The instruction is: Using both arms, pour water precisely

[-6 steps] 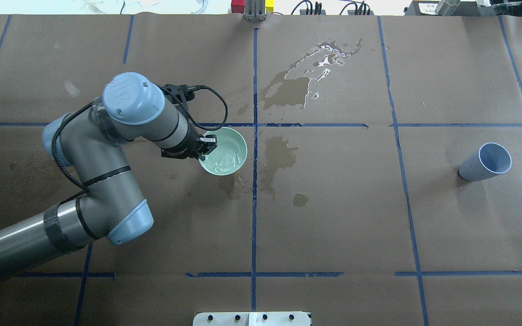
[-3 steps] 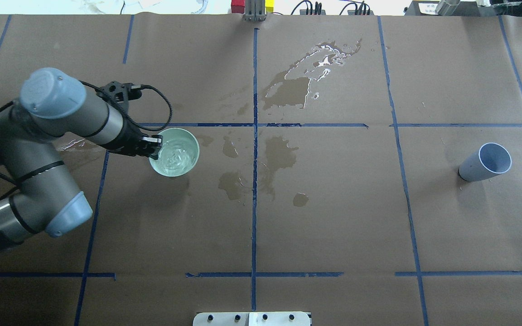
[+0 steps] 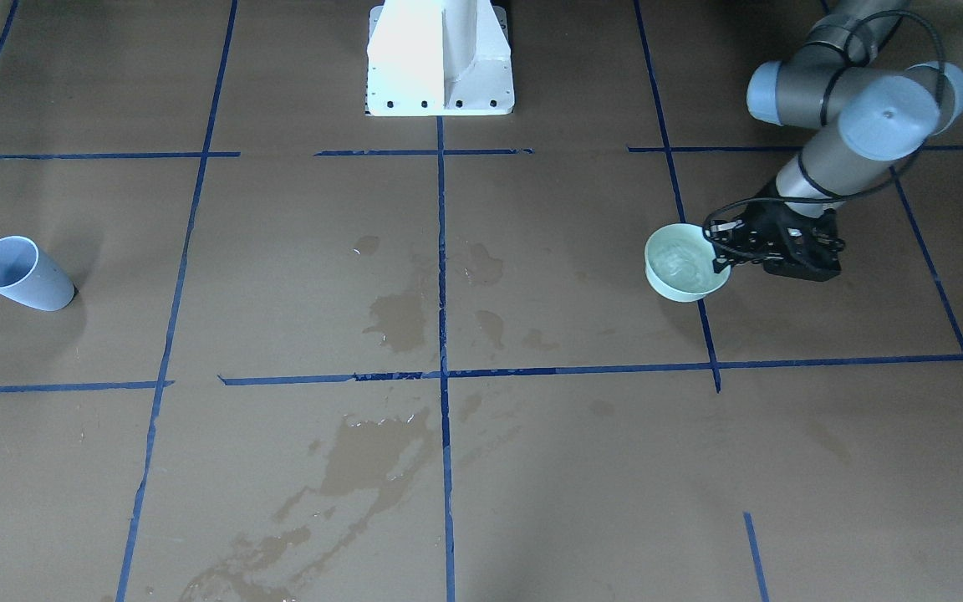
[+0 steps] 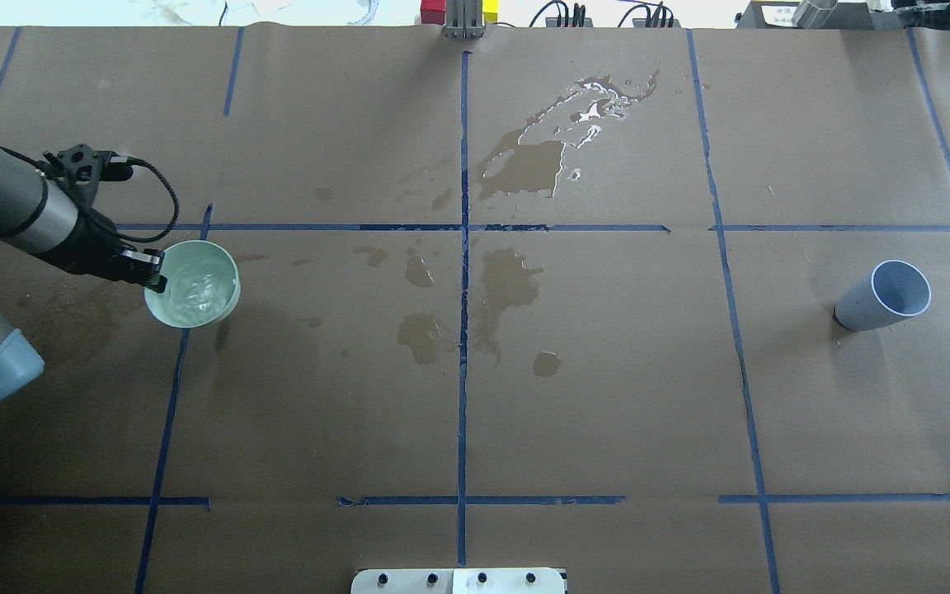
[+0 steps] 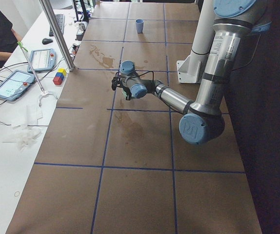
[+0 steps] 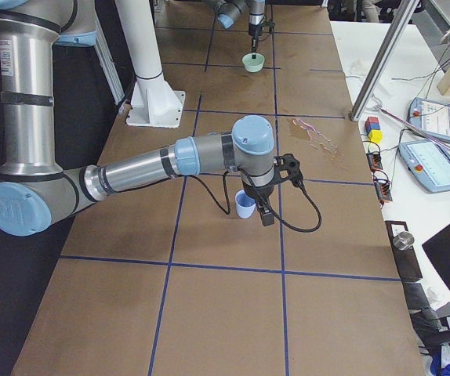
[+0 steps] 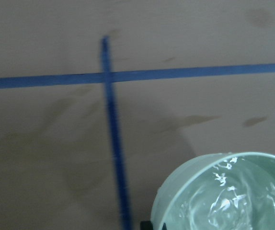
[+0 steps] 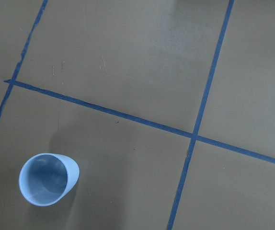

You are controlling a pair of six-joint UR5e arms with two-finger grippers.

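Now the left claw (image 4: 148, 271), pinched shut on the rim of the green bowl (image 4: 182, 318), has carried it leftward, away from the blue cup (image 4: 887, 299), so pouring seems further off; the water (image 4: 195, 285) ripples inside; whether the right claw (image 6: 266, 213) is open cannot be told

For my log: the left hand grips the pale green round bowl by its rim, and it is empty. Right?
Not empty: the pale green round bowl, rim-gripped by the left hand, holds clear water; the left wrist view shows it.
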